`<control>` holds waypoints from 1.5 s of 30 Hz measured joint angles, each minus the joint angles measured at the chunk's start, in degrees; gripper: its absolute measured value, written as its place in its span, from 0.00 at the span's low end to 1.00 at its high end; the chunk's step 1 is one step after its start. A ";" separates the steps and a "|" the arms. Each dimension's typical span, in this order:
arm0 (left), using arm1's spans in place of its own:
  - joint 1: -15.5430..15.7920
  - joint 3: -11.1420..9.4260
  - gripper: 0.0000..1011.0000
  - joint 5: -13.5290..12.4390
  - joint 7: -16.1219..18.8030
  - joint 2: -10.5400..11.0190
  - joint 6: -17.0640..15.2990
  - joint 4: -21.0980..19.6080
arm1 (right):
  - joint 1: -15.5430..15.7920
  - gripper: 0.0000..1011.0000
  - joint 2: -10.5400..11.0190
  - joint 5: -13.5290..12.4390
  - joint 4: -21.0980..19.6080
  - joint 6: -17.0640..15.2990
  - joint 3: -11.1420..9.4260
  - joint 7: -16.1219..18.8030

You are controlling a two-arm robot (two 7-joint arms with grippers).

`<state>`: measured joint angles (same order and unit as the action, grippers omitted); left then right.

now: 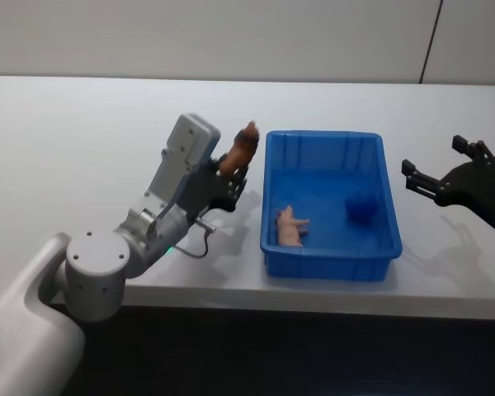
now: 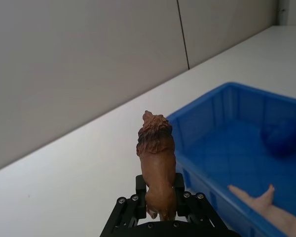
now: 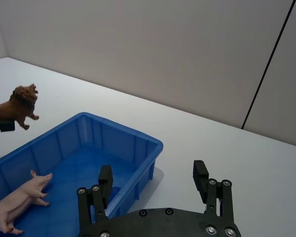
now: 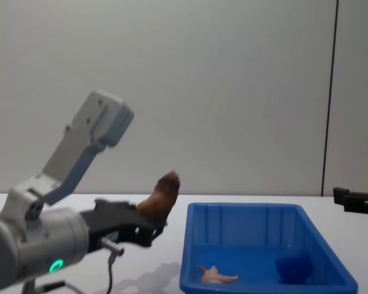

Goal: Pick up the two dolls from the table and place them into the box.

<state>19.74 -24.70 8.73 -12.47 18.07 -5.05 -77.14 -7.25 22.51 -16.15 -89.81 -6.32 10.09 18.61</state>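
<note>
A plain grey wall backs the white table (image 1: 82, 140). A brown lion (image 2: 157, 163), seemingly light, rigid and smooth, is clamped at its hindquarters by the left gripper (image 2: 160, 207), lifted just beside the blue box (image 1: 388, 223) holding a pink figure (image 1: 290, 225) and a blue figure (image 1: 360, 205). The right gripper (image 3: 155, 183) hovers wide open and empty to the box's right.

Blue box (image 1: 330, 256) across 4 views

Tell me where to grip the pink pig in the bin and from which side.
Grip the pig across its body, between the legs and the back, coming straight down from above. It lies on its side on the bin floor near the left wall, so the torso is the widest exposed part and the wall blocks a sideways approach. The open right gripper is free.
</note>
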 joint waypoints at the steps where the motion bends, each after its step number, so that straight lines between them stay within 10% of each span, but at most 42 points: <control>1: 0.15 -0.01 0.30 -0.30 -0.22 -0.06 0.21 -0.36 | 0.00 0.99 0.00 0.00 0.00 0.00 0.00 0.00; 21: 4.65 -2.11 0.34 -3.67 -8.20 -4.32 5.21 -0.78 | 0.00 0.99 0.00 0.00 0.00 0.00 0.00 0.00; 45: 5.94 -1.70 0.99 -3.65 -8.91 -4.98 9.92 -0.11 | 0.00 0.99 0.00 0.00 0.00 0.00 0.00 0.00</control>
